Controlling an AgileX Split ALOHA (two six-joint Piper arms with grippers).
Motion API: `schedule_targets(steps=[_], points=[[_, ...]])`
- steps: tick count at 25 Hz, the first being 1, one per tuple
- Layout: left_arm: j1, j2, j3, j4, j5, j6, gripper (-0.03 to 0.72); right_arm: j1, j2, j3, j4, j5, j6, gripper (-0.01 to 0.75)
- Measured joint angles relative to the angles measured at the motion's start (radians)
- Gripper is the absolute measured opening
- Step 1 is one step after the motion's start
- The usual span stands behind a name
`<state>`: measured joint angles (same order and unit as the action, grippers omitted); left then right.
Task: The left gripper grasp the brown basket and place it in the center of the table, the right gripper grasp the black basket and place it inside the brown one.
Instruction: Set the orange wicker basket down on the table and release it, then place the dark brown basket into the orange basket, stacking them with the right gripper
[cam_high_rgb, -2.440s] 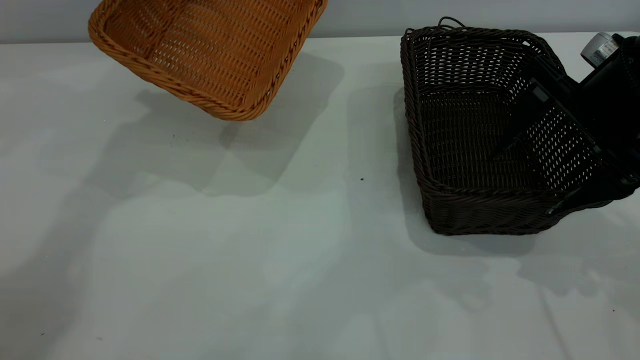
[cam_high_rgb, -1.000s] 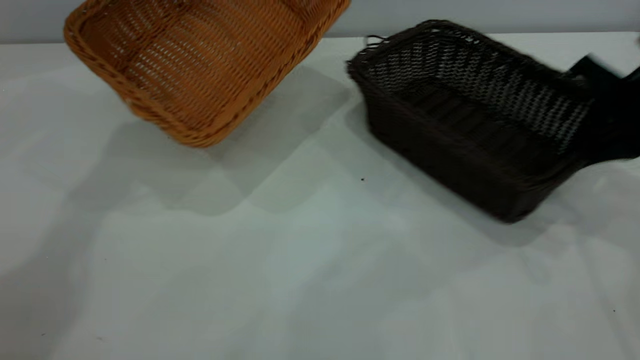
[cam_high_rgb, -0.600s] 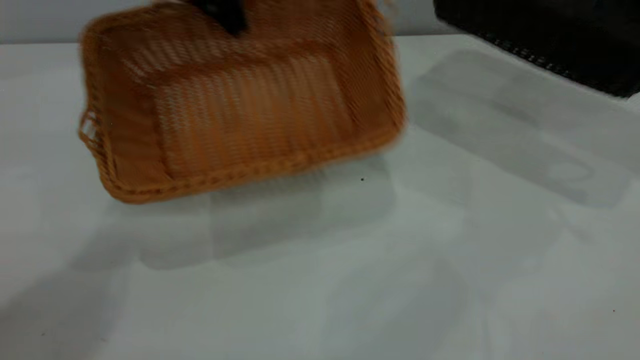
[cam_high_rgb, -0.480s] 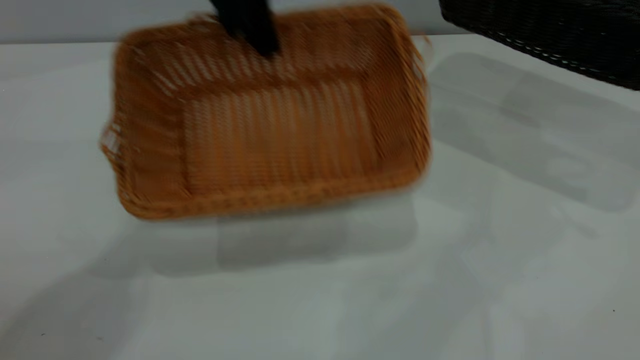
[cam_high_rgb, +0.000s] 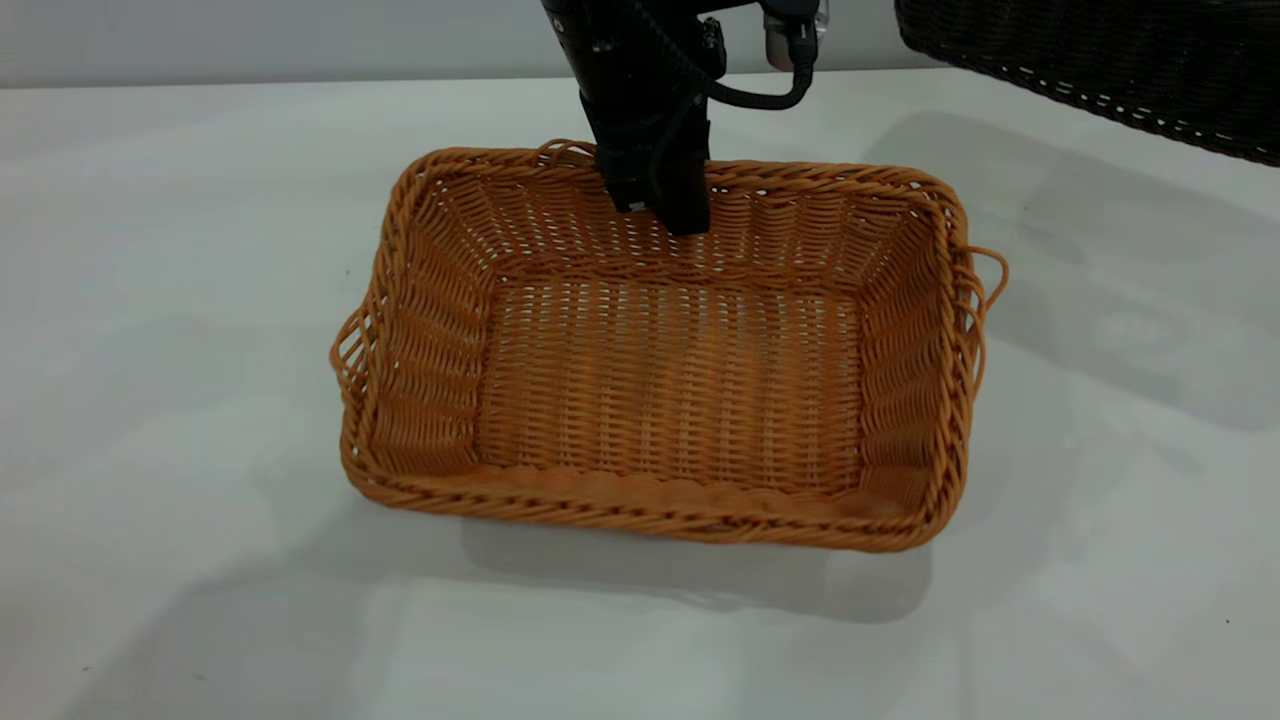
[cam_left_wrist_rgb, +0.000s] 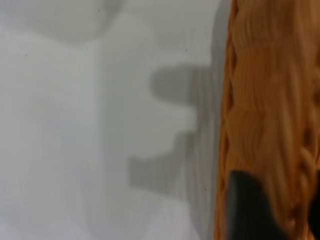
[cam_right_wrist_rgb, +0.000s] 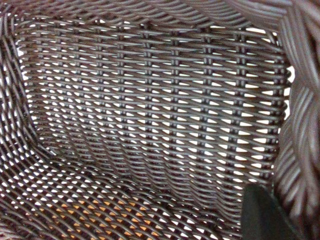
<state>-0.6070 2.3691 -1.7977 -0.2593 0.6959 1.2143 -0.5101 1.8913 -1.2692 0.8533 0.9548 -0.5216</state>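
My left pincer (cam_high_rgb: 668, 205) clamps the brown basket (cam_high_rgb: 660, 350), now mid-tabletop (cam_high_rgb: 180, 250); my right pincer (cam_right_wrist_rgb: 272, 212) grips the black basket (cam_high_rgb: 1100, 60) aloft, unplaced.

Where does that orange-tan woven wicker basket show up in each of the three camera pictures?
Exterior view: the orange-tan woven wicker basket sits mid-picture on the pale grey-white table.
Left wrist view: only its braided rim shows, beside the table.
Right wrist view: orange glimpses through the black woven wicker basket.
Shared landmark: the left pincer on the far rim.
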Motion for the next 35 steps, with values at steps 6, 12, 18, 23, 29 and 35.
schedule_targets(steps=[6, 12, 18, 23, 29, 35], points=[[0.007, -0.019, 0.000, 0.019, -0.004, -0.174, 0.498, 0.000, 0.000, 0.000, -0.001, 0.031, 0.000, 0.081], [0.094, -0.131, 0.000, 0.120, 0.015, -0.533, 0.529, 0.031, 0.000, 0.000, -0.013, 0.042, 0.011, 0.081], [0.284, -0.242, 0.000, 0.144, 0.083, -0.811, 0.530, 0.226, 0.000, -0.001, -0.079, 0.060, 0.099, 0.081], [0.397, -0.262, 0.000, 0.147, 0.093, -0.835, 0.530, 0.444, 0.000, -0.002, -0.148, 0.057, 0.220, 0.081], [0.444, -0.262, 0.000, 0.147, 0.098, -0.835, 0.530, 0.650, 0.016, -0.002, -0.208, -0.042, 0.329, 0.081], [0.445, -0.262, 0.000, 0.147, 0.082, -0.832, 0.530, 0.731, 0.076, -0.002, -0.202, -0.135, 0.348, 0.081]])
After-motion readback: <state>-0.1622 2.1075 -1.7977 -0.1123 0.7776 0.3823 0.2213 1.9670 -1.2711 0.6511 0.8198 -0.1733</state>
